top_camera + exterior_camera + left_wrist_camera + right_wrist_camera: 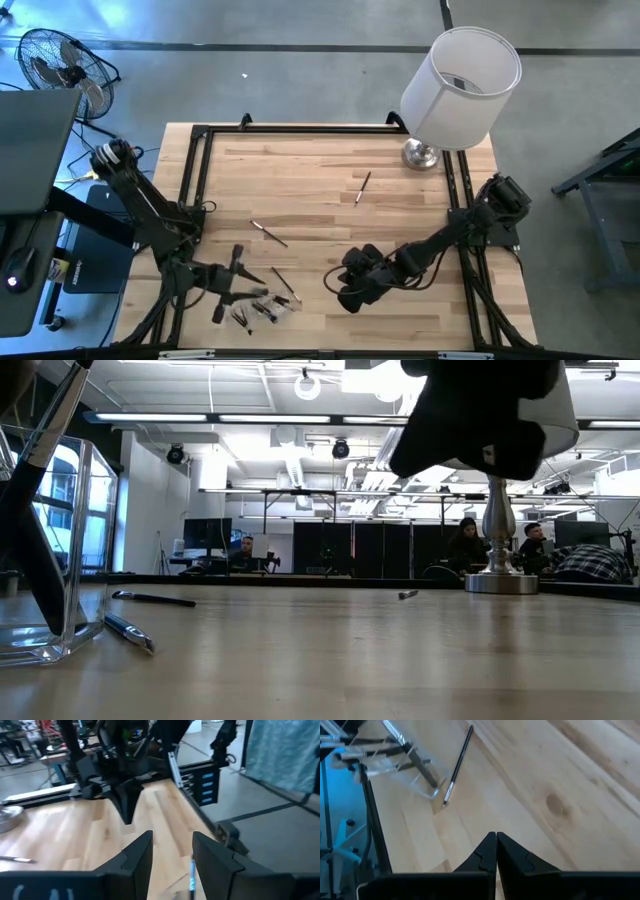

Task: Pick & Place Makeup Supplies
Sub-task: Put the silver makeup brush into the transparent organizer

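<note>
Currently between picks: left gripper open and empty over the clear holder (brushes inside), right gripper shut, empty; next, the nearby loose brush needs opened jaws.

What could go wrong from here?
Left tool stands open right above the clear holder; swinging away could tip it and spill the brushes inside. A loose brush lies just beside the holder, easy to knock. The far brush lies clear of the lamp base, with room for a reach.
</note>
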Controlling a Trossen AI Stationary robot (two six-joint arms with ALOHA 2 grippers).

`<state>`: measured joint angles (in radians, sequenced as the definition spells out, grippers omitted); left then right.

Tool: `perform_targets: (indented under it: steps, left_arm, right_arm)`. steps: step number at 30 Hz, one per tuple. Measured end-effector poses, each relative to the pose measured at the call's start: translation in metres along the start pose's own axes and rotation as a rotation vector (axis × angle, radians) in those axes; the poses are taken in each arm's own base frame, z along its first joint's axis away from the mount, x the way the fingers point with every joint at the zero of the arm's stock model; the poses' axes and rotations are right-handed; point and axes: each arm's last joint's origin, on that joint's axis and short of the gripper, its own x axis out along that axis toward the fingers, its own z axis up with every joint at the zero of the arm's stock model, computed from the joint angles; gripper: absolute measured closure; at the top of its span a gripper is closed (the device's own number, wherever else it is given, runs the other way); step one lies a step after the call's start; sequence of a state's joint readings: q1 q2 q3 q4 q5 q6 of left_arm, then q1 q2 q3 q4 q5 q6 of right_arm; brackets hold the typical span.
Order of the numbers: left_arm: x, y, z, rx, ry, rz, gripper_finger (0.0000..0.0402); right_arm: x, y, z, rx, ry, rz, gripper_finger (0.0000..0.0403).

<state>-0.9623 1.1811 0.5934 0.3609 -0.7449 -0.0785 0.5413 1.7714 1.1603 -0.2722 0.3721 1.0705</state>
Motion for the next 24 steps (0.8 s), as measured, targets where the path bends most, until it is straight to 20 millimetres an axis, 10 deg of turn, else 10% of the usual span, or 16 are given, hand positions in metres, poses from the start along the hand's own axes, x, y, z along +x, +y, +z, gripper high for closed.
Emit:
perform_targets:
  steps: [13,24]
  left_arm:
    - [-0.031,0.041,0.009,0.023,0.054,0.306,0.0264]
    - [-0.004,0.089,-0.007,-0.219,0.211,0.399,0.0314]
  right_arm:
    - [0.009,-0.018,0.02,0.017,0.026,-0.059,0.0402]
    - [0.025,-0.065,0.063,-0.086,0.233,-0.092,0.0402]
